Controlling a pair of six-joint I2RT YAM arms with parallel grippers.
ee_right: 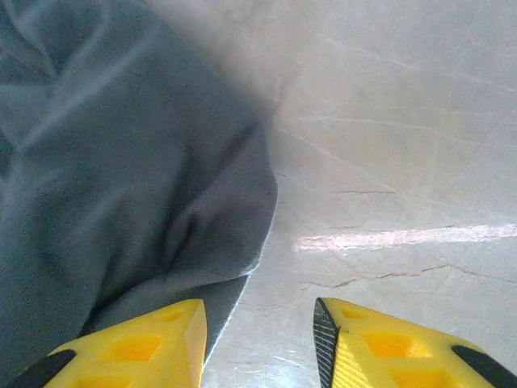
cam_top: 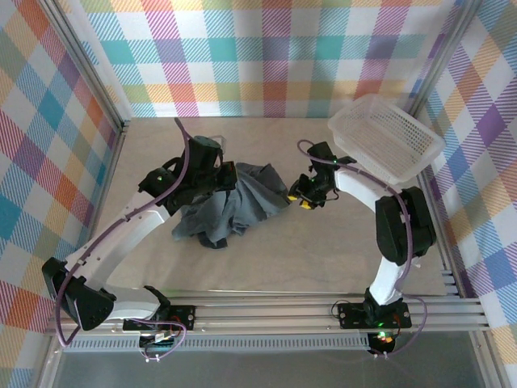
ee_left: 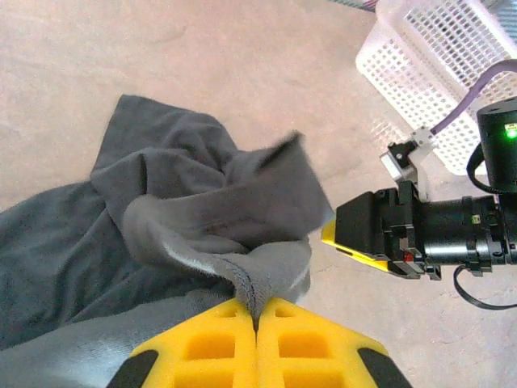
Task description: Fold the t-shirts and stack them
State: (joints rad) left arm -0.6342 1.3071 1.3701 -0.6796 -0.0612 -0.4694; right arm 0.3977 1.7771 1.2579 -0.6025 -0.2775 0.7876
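A dark charcoal-grey t-shirt (cam_top: 242, 202) lies crumpled mid-table, one part pulled up. My left gripper (ee_left: 257, 314) is shut on a raised fold of the t-shirt (ee_left: 186, 202), the fabric pinched between the yellow fingers. From above, the left gripper (cam_top: 220, 179) sits over the shirt's left upper part. My right gripper (ee_right: 258, 339) is open just off the shirt's right edge (ee_right: 121, 178), with bare table between its fingers. The cloth's hem reaches beside the left finger (ee_right: 153, 343). The right gripper (cam_top: 304, 200) also appears in the left wrist view (ee_left: 355, 238), close beside the lifted fold.
A white perforated basket (cam_top: 386, 137) stands tilted at the back right corner, near the right arm's elbow. Plaid walls close in the table (cam_top: 266, 267) on three sides. An aluminium rail (cam_top: 275, 311) runs along the near edge.
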